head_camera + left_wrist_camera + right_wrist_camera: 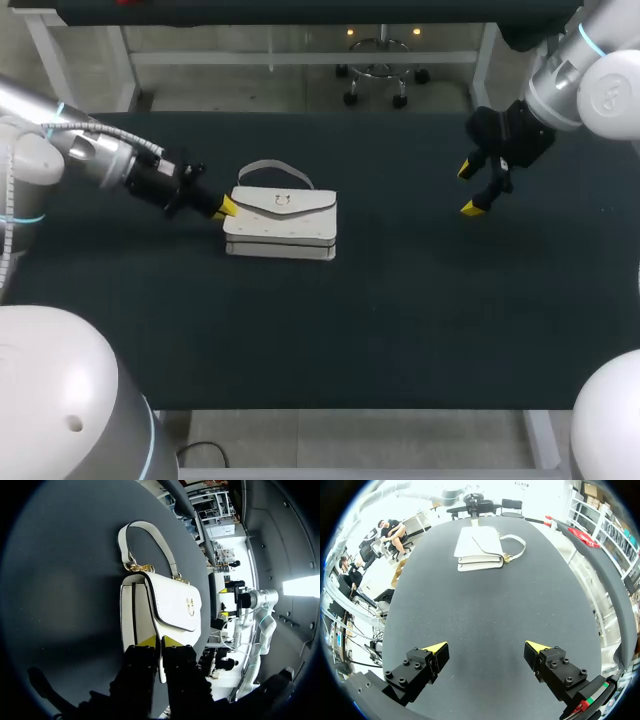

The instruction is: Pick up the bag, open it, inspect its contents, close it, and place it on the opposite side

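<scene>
The bag [282,222] is seen lying flat on the dark counter [400,300], left of middle, its flap [175,602] down and its handle [145,535] laid toward the far edge; the front panel's left edge is pinched between the narrowed fingers of the left gripper [226,207]; the right gripper [472,188] is held spread wide above the counter, well apart from the bag.

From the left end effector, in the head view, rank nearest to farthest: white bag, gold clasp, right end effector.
1. white bag: gripped at its left end.
2. gold clasp: middle of the flap.
3. right end effector: far across, right side.
</scene>
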Controlling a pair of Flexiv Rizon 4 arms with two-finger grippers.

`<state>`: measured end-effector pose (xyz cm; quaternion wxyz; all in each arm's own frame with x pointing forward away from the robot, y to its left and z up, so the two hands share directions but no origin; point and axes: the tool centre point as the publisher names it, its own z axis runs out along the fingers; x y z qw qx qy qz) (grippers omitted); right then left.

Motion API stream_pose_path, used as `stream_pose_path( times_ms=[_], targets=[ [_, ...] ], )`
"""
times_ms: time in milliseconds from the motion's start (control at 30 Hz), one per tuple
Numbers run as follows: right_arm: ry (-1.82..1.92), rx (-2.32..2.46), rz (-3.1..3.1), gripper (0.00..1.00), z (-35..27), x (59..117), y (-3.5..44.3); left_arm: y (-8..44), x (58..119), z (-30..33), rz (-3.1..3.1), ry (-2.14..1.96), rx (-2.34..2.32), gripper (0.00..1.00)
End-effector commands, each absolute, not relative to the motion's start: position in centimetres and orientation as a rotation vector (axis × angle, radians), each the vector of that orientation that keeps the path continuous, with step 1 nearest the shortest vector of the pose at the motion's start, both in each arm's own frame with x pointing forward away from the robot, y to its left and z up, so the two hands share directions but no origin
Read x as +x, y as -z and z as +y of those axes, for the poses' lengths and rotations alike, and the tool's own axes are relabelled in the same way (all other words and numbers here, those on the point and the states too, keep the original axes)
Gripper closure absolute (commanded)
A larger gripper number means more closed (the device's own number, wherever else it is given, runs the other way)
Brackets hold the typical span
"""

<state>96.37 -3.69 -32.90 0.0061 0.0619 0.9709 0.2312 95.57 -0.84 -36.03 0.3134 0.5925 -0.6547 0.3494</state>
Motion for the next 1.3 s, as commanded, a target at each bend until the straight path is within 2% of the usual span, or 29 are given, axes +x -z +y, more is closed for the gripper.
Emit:
stream_pose_path(
  times_ms=[33, 433, 800, 1300],
  targets=[
    [-0.725, 0.193, 3.037, 0.0, -3.7, 96.4, 32.9, 36.8, 95.1, -2.0, -1.723, -0.939, 1.577, 1.0],
    [-0.725, 0.193, 3.037, 0.0, -3.7, 96.4, 32.9, 36.8, 95.1, -2.0, -1.723, -0.939, 1.577, 1.0],
    [-0.725, 0.193, 3.037, 0.0, -3.7, 96.4, 32.9, 37.5, 92.6, -7.7, -1.765, -0.928, 1.559, 1.0],
    [-0.725, 0.193, 3.037, 0.0, -3.7, 96.4, 32.9, 37.9, 92.8, -12.0, -1.764, -0.922, 1.502, 1.0]
  ],
)
